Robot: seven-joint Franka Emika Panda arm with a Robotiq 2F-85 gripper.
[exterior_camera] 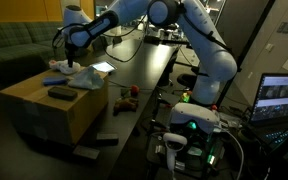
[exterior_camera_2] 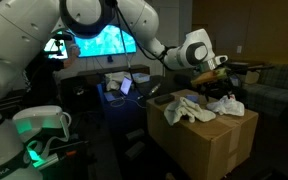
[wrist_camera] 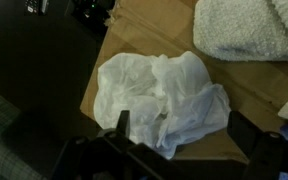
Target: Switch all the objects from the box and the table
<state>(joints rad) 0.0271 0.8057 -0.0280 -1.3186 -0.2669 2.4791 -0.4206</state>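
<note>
Hovering wide open and empty over the box (wrist_camera: 252, 92), the gripper (wrist_camera: 184, 140) is showing only two dark fingers (wrist_camera: 124, 122) at the wrist view's lower edge. One crumpled white plastic bag (wrist_camera: 164, 100) is lying on the cardboard beyond them; a thick cloth (wrist_camera: 249, 25) is running off the top edge (partly cut off). In an exterior view, one dark block (exterior_camera: 61, 93) is resting on the box, one blurred red thing (exterior_camera: 134, 91) on the black table (exterior_camera: 149, 65).
</note>
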